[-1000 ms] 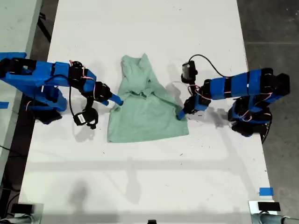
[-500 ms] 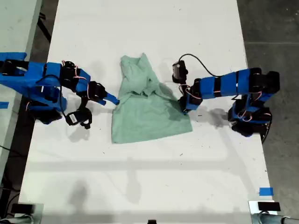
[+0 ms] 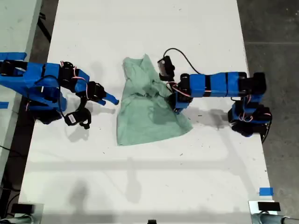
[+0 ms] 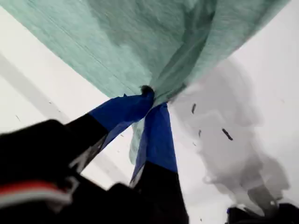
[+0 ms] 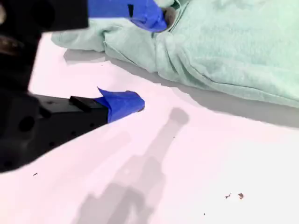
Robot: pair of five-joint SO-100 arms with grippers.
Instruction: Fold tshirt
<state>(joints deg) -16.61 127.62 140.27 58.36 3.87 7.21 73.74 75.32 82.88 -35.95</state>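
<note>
Tshirt (image 4: 140, 42) cloth is pinched between the two blue-taped fingers (image 4: 159, 135) of my first gripper (image 4: 150, 95); the tips meet on a gathered bunch of the fabric, and the cloth hangs away from them above the white table (image 4: 261, 70). In the exterior view this gripper (image 3: 176, 103) sits over the garment's edge toward the exterior view's right, with its arm reaching in from that side.

My second gripper (image 5: 152, 58) holds nothing. Its fingers are spread: one blue tip (image 5: 122, 102) hangs over bare table just beside the shirt's rolled edge, the other (image 5: 149, 14) appears to touch or overlap that edge. In the exterior view it (image 3: 111, 98) lies at the garment's border on the exterior view's left.

The tshirt (image 3: 147, 105) lies crumpled near the middle of the table (image 3: 140, 186), narrower at the far end and wider toward the near end, with folds bunched around its centre.

Assessment: a side fold appears to be in hand, the first gripper carrying one edge across the body. The next move calls for laying that edge flat before release. The second gripper would need to close on its edge to mirror the fold or to steady the cloth. Risk: the bunched centre may drag along.
</note>
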